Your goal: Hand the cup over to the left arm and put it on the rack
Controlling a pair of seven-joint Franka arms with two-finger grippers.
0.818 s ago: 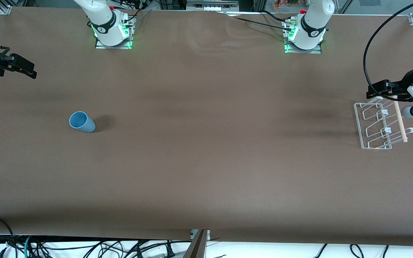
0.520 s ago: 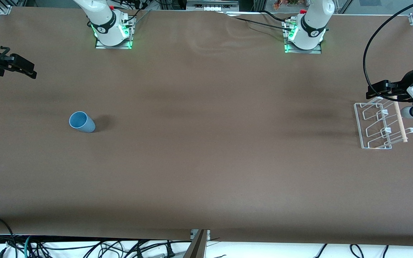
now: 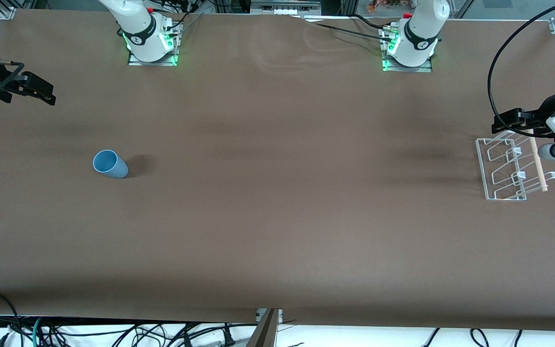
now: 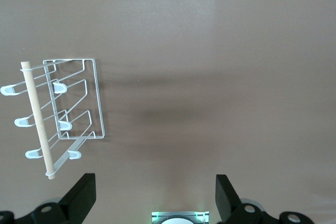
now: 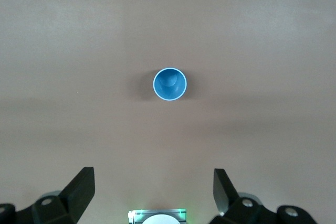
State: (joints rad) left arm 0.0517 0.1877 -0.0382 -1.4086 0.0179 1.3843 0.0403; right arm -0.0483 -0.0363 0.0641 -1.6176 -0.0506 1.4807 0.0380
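The light-blue cup (image 3: pixel 110 164) stands upright, mouth up, on the brown table toward the right arm's end; it also shows in the right wrist view (image 5: pixel 169 84). My right gripper (image 3: pixel 46 96) hangs open and empty above the table edge at that end, apart from the cup, with its jaws (image 5: pixel 153 192) spread wide. The white wire rack (image 3: pixel 511 168) with its wooden dowel (image 3: pixel 537 164) lies at the left arm's end and shows in the left wrist view (image 4: pixel 73 114). My left gripper (image 3: pixel 501 126) is open and empty in the air beside the rack (image 4: pixel 156 195).
Both arm bases (image 3: pixel 152 41) (image 3: pixel 410 46) glow green along the table's back edge. A thick black cable (image 3: pixel 496 72) arcs above the left arm's end. Loose cables (image 3: pixel 113 332) hang below the table's front edge.
My right gripper has shifted slightly toward the middle of the table. The cup, the rack and the left arm have not moved.
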